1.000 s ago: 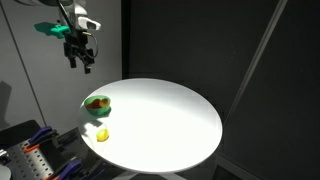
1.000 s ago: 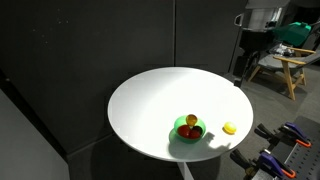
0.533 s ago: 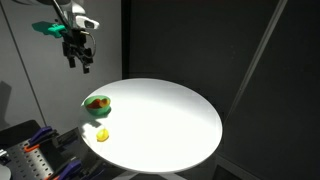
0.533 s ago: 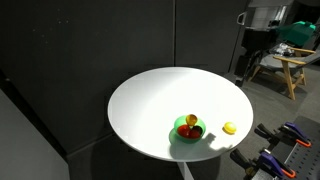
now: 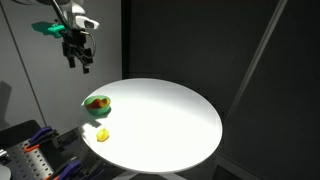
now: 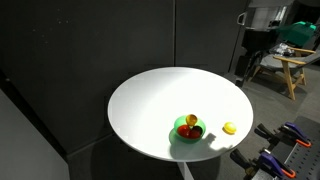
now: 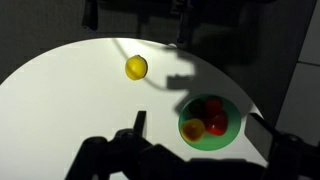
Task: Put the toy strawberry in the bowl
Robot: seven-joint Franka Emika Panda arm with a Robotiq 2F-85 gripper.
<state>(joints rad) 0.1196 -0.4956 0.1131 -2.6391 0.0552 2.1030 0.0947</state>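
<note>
wrist view: bowl (image 7: 226, 140), green and shallow, holds a red rounded piece taken for the toy strawberry (image 7: 213, 108), with an orange-yellow piece close beside it. pale yellow toy fruit (image 7: 136, 67) lies apart on the white round table (image 7: 60, 90). in an exterior view the gripper (image 5: 78, 63) hangs high above the table's far left rim, jaws apart, nothing between them. the bowl sits close to the table's left edge. judgement: task looks complete. hazards: a needless descent could nudge the light bowl over that edge or tip out its contents; mistaking the yellow fruit for the target would add a wrong item.
</note>
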